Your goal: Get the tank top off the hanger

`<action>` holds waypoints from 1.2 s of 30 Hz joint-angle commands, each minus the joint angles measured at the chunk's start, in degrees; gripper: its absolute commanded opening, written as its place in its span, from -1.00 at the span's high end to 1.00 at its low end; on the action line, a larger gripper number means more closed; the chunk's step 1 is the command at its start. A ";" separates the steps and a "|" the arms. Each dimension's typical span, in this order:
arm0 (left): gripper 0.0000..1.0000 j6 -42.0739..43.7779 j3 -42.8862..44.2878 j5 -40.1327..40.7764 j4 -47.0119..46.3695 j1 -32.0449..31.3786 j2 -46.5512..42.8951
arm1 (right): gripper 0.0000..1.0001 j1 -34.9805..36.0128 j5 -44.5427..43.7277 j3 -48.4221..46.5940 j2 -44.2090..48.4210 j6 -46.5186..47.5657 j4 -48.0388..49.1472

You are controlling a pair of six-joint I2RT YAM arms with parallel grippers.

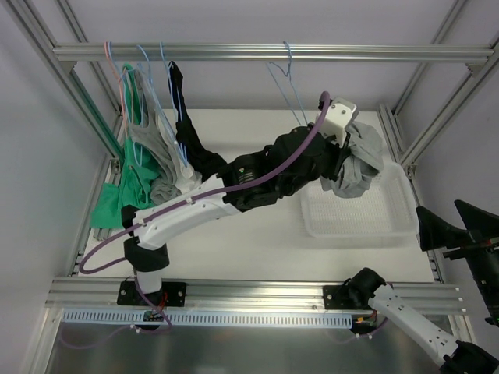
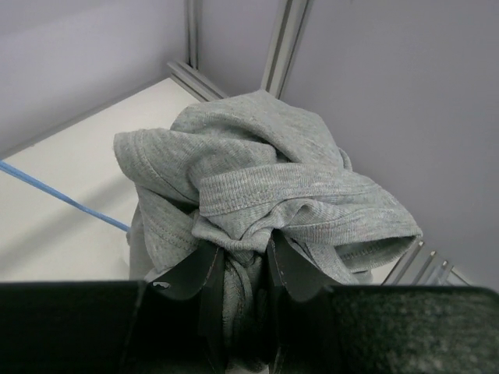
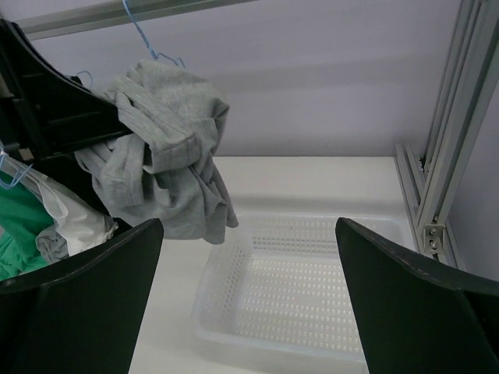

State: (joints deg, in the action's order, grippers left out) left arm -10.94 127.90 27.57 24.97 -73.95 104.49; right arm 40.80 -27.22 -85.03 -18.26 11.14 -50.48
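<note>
My left gripper [image 1: 352,153] is shut on a bunched grey tank top [image 1: 360,160] and holds it in the air over the back left part of the white basket [image 1: 359,226]. In the left wrist view the grey tank top [image 2: 265,187] is pinched between my fingers [image 2: 290,269]. It also shows in the right wrist view [image 3: 168,148], hanging above the basket [image 3: 234,312]. A bare blue hanger [image 1: 287,86] hangs on the rail [image 1: 273,53] behind my left arm. My right gripper [image 3: 248,296] is open and empty at the right, facing the basket.
Several hangers with garments hang at the rail's left end: a green one [image 1: 117,199], a grey and white one [image 1: 168,167] and a black one [image 1: 187,136]. Aluminium frame posts [image 1: 437,117] bound the table at the right and left.
</note>
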 commanded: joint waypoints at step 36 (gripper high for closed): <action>-0.97 7.68 -4.67 -4.13 -10.82 3.38 -2.59 | -0.99 1.83 -1.78 -1.10 -3.36 -1.20 0.03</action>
State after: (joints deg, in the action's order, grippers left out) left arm -8.45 123.52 16.36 16.88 -68.29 113.01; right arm 41.54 -29.93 -86.91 -19.09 10.74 -52.51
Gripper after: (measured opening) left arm 0.986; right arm 0.993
